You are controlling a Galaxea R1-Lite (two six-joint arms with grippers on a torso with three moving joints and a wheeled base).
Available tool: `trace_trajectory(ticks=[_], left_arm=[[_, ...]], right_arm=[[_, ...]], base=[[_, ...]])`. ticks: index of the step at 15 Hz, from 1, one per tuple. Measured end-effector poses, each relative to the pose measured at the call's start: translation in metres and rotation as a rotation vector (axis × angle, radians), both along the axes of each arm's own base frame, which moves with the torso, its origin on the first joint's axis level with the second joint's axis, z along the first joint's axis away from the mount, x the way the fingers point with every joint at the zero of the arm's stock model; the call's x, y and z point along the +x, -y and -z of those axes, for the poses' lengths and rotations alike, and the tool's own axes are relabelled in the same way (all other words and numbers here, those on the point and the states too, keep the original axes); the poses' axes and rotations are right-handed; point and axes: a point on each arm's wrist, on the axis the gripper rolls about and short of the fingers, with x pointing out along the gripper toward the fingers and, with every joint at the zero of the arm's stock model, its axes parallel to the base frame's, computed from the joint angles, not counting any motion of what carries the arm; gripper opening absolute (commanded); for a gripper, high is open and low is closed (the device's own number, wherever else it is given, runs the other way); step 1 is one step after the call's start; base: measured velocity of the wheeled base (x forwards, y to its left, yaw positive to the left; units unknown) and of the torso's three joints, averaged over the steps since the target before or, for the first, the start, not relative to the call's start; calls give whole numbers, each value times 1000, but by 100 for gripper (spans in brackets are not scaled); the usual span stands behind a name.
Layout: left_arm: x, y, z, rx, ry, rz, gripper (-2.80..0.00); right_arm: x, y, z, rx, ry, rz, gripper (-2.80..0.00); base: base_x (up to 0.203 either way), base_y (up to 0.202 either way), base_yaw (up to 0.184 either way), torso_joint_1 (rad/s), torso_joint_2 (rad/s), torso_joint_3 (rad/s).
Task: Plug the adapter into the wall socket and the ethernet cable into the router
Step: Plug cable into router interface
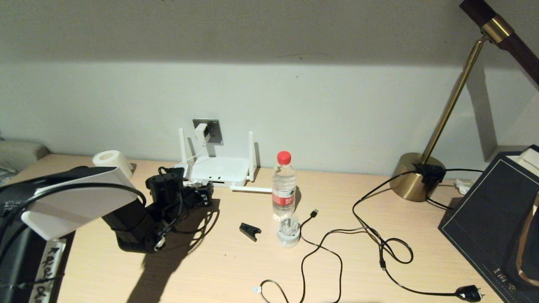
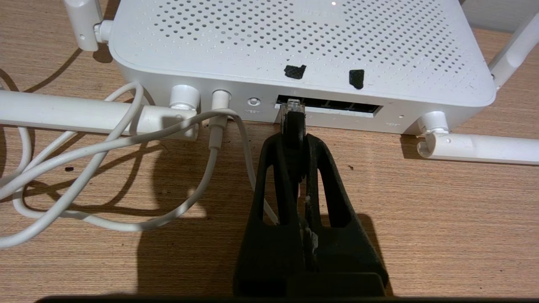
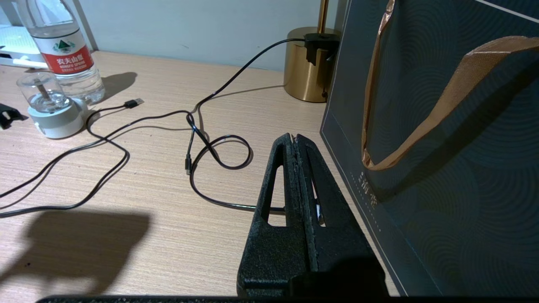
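The white router (image 1: pixel 219 170) lies against the wall with two antennas upright and two flat. Above it the white adapter (image 1: pixel 201 134) sits in the grey wall socket (image 1: pixel 212 130), and its white cord (image 2: pixel 105 147) runs to the router's (image 2: pixel 294 42) near side. My left gripper (image 2: pixel 293 141) is shut on the ethernet cable's plug (image 2: pixel 292 126). The plug's clear tip (image 2: pixel 293 106) is at the leftmost opening of the port row (image 2: pixel 337 108); how deep it sits is unclear. In the head view the left gripper (image 1: pixel 205 198) is just in front of the router. My right gripper (image 3: pixel 293 139) is shut on nothing, raised over the table's right side.
A water bottle (image 1: pixel 284 181), a small glass-domed device (image 1: pixel 288 231) and a black clip (image 1: pixel 250 230) stand right of the router. A black USB cable (image 1: pixel 337 240) and the lamp cord (image 1: pixel 421 290) loop across the table. A brass lamp (image 1: pixel 417 176) and a dark paper bag (image 1: pixel 497 210) stand at the right.
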Motion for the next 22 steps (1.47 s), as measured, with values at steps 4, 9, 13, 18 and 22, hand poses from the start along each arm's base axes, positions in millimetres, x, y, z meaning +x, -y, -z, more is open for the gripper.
trace_trajectory(ticks=[4,9,13,18,22], left_arm=[[0,0,1,0,-2,-1,-280],[4,0,-3,-2,15,-1,-280],[4,0,-3,-2,17,-1,-280],[4,0,-3,-2,16,-1,-280],[4,0,-3,-1,16,-2,-280]], right_arm=[[0,0,0,0,0,0,-280],[0,0,0,0,0,0,-280],[0,0,0,0,0,-1,-280],[0,0,0,0,0,-2,-280],[0,0,0,0,0,-1,-280]], base=[[0,0,0,0,0,0],[0,0,0,0,0,0],[0,0,0,0,0,0],[0,0,0,0,0,0],[0,0,0,0,0,0]])
